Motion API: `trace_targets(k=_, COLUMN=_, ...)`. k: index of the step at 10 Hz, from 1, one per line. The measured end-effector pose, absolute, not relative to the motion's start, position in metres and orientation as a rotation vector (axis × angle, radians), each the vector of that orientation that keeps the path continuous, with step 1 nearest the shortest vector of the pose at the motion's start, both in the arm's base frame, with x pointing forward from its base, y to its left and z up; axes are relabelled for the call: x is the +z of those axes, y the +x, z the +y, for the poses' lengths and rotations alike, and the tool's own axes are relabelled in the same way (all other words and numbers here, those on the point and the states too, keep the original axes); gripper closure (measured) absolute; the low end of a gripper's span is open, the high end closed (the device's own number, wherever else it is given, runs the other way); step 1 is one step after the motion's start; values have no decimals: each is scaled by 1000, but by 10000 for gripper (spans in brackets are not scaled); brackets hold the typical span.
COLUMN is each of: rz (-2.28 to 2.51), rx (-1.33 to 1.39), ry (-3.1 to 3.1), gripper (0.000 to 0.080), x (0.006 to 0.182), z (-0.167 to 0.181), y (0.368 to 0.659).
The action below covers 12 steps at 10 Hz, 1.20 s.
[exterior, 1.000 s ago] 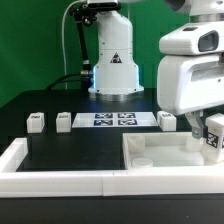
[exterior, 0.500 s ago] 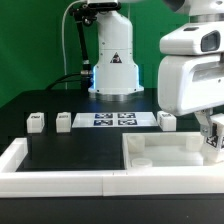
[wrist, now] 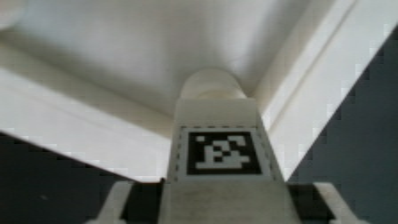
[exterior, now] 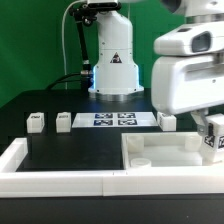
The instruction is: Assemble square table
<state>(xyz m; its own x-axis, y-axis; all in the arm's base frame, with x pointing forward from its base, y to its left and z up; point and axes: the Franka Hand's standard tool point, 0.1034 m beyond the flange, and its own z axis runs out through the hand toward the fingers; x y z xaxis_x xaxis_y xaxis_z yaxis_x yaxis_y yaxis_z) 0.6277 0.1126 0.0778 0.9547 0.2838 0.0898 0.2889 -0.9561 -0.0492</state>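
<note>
At the exterior view's right, jaws tight on a tagged leg (wrist: 219,150), no longer wide apart.

I see a black table (exterior: 75,150), white rim (exterior: 50,181) along its near edge, marker board (exterior: 113,119) toward the back, dark green backdrop (exterior: 25,40) behind. Light even.

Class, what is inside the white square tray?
Three round knobs on the tray's floor, two near the exterior view's left, one at the back right. A tagged leg dips into the near corner on that view's right, hiding the floor beneath it.
</note>
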Motion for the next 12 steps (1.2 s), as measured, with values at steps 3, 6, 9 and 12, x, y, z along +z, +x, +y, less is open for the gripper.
trace_targets(k=3, rz=-18, rx=-142, ry=-3062, gripper=508, x=78, z=115, y=629)
trace_targets(k=6, rz=429, rx=-129, ry=-3020, gripper=508, x=77, z=116, y=628)
trace_targets(k=9, rz=905, rx=-114, ry=-2916, gripper=507, x=76, z=117, y=627)
trace_targets(k=12, rz=1232, rx=-107, ry=-2801, gripper=506, x=76, z=118, y=626)
